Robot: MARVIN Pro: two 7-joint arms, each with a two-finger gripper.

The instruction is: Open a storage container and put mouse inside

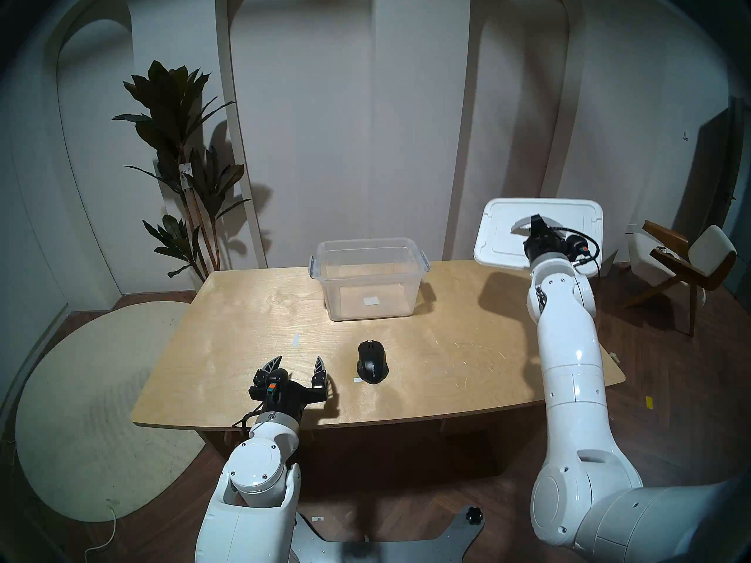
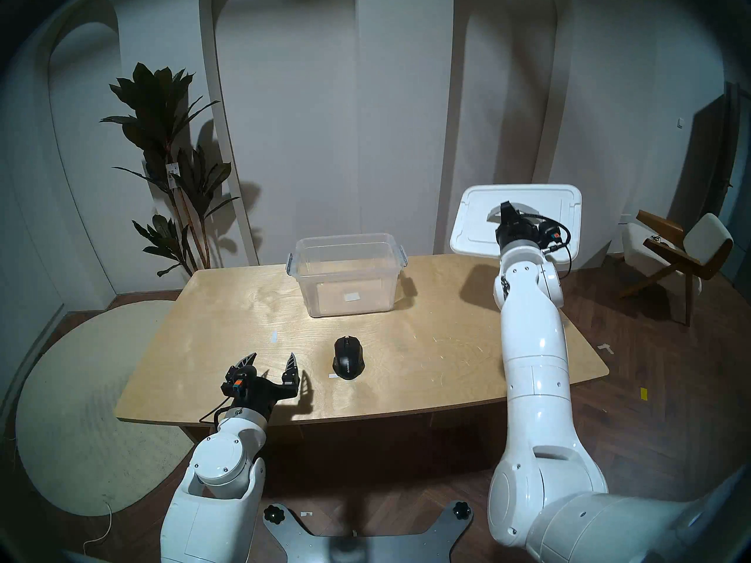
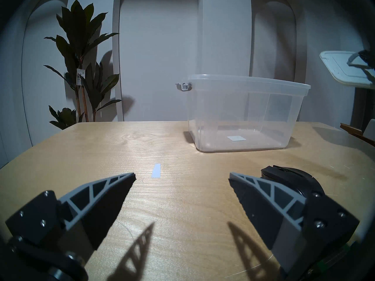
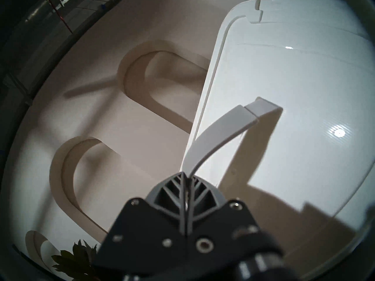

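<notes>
The clear plastic storage container (image 1: 369, 281) (image 2: 346, 276) (image 3: 243, 114) stands open and empty at the back middle of the wooden table. My right gripper (image 1: 535, 221) (image 2: 506, 208) (image 4: 185, 174) is shut on the grey arched handle (image 4: 223, 132) of the white lid (image 1: 504, 237) (image 2: 475, 225) (image 4: 304, 71), held in the air right of the container, above the table's back right corner. The black mouse (image 1: 371, 361) (image 2: 348, 357) (image 3: 292, 179) lies near the front middle of the table. My left gripper (image 1: 298, 363) (image 2: 273, 360) (image 3: 182, 177) is open and empty, just left of the mouse.
A tall potted plant (image 1: 179, 160) stands behind the table's back left corner. A wooden chair (image 1: 682, 261) stands on the floor at the right. A small strip of white tape (image 1: 295, 340) (image 3: 156, 170) is on the table ahead of my left gripper.
</notes>
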